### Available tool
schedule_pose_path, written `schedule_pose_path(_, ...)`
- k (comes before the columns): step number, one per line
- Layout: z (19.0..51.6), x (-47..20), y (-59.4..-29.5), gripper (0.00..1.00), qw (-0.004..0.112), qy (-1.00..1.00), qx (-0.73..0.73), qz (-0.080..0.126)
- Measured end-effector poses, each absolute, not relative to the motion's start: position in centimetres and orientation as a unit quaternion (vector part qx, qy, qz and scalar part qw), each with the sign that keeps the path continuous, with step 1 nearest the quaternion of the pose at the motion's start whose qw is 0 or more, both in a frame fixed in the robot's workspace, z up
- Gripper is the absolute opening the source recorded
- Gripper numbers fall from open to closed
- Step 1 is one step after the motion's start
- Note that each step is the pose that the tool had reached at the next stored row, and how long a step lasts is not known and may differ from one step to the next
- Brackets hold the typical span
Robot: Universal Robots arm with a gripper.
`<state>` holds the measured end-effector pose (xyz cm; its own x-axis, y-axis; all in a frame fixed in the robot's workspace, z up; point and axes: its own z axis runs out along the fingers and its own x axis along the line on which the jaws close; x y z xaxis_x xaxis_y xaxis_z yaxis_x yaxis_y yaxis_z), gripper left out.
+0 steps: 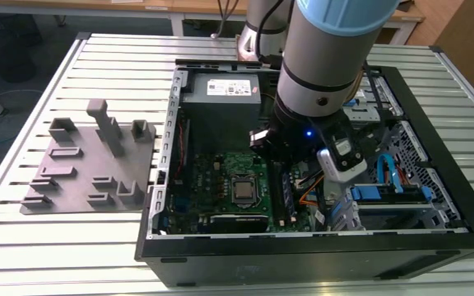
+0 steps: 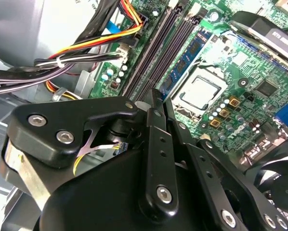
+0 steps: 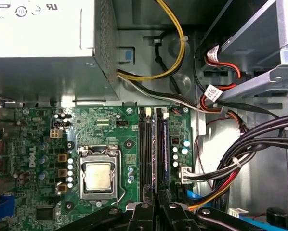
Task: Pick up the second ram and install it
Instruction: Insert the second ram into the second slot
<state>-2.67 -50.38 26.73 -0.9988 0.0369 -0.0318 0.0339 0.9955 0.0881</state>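
On the slatted metal table (image 1: 97, 246), open computer case (image 1: 303, 254), end effector (image 3: 153, 193) inside.

Motherboard (image 3: 86, 131) — processor (image 3: 99, 175) beside memory sockets (image 3: 145, 149)

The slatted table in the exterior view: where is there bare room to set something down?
Bare slats of the table lie beyond the grey tray and nearer the camera than it, both on the exterior view's left of the computer case. Inside the case it is crowded: arm, cables, motherboard.
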Motion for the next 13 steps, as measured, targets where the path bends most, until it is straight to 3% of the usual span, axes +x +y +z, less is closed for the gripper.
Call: schedule_pose_path(13, 25.93, -2.67, -50.38, 0.11, 0.017, 0.999, 0.018, 0.044)
